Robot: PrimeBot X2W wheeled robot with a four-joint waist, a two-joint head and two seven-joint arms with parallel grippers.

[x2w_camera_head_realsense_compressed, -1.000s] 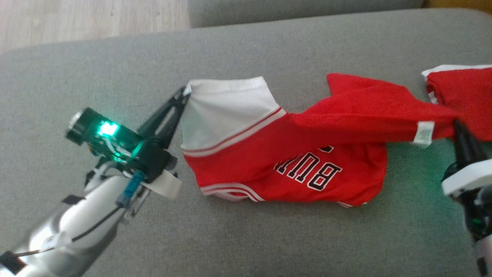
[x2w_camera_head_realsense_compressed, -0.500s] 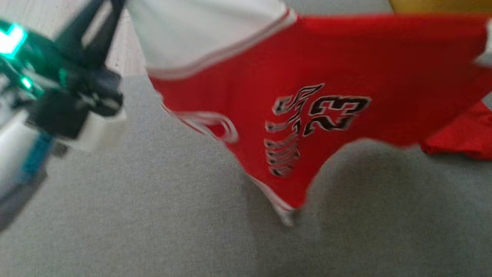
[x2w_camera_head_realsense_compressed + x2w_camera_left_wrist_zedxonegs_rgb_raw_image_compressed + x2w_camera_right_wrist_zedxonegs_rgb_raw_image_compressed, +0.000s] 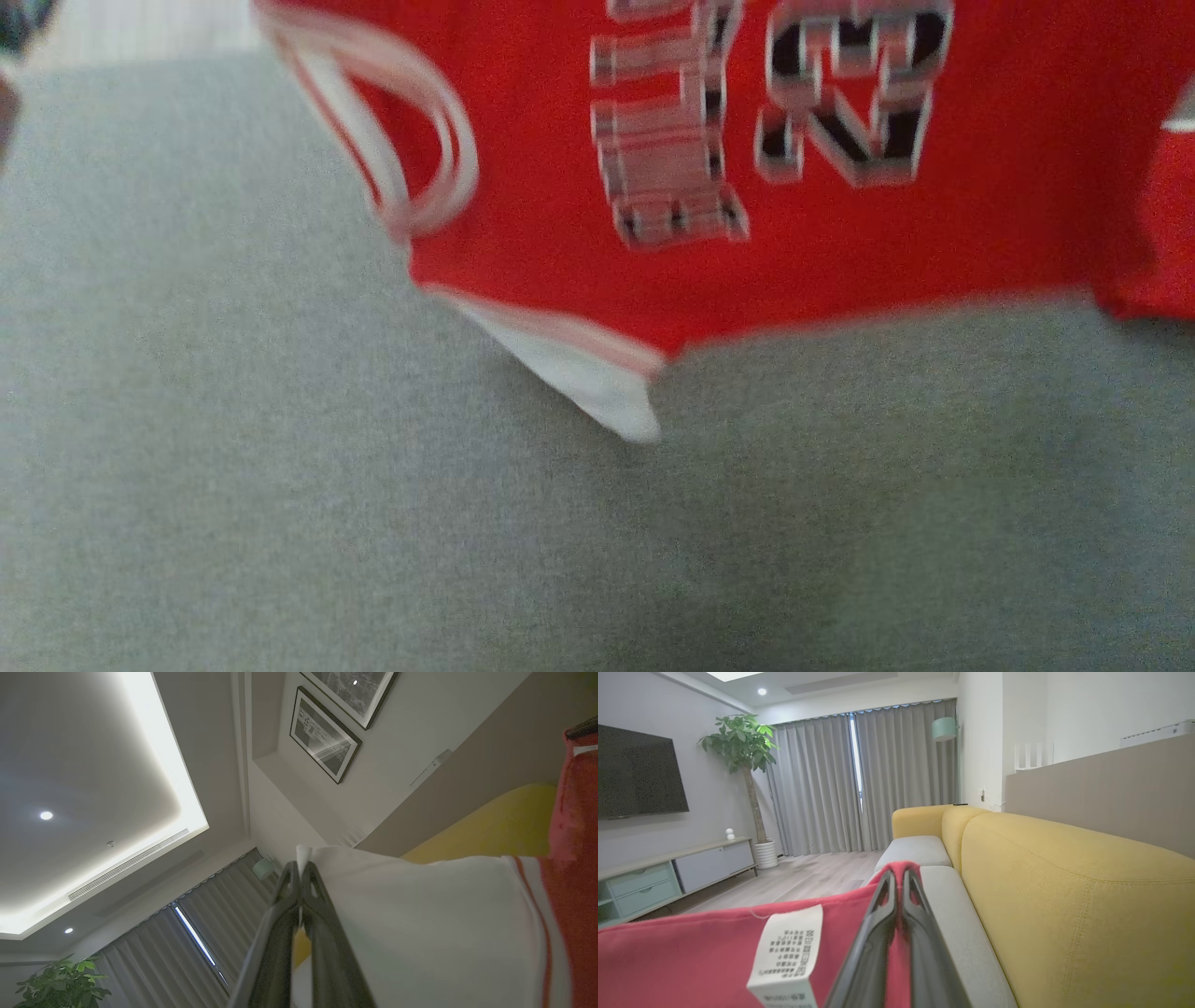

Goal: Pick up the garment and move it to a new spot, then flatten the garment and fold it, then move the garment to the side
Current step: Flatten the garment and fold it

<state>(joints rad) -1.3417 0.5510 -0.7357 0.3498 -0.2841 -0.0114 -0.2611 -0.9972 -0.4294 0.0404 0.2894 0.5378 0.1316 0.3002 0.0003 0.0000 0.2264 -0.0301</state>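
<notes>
The garment (image 3: 822, 233) is a red sleeveless jersey with white trim and black-and-white lettering, hanging in the air across the top of the head view above the grey sofa seat (image 3: 373, 523). Its lowest white-edged corner (image 3: 616, 401) points down toward the cushion. In the left wrist view my left gripper (image 3: 300, 870) is shut on a white corner of the garment (image 3: 420, 914). In the right wrist view my right gripper (image 3: 899, 877) is shut on a red edge of the garment (image 3: 691, 956), beside a white care label (image 3: 787, 952).
A yellow sofa back (image 3: 1073, 896) runs along the right of the right wrist view, with grey seat cushions (image 3: 915, 851) beyond. A potted plant (image 3: 745, 746), a TV (image 3: 640, 772), a low cabinet (image 3: 668, 872) and grey curtains (image 3: 859, 779) stand farther off.
The garment has gone from lying on the sofa to hanging stretched in the air between both grippers. It sits higher and closer in the head view, and the left gripper has left that view.
</notes>
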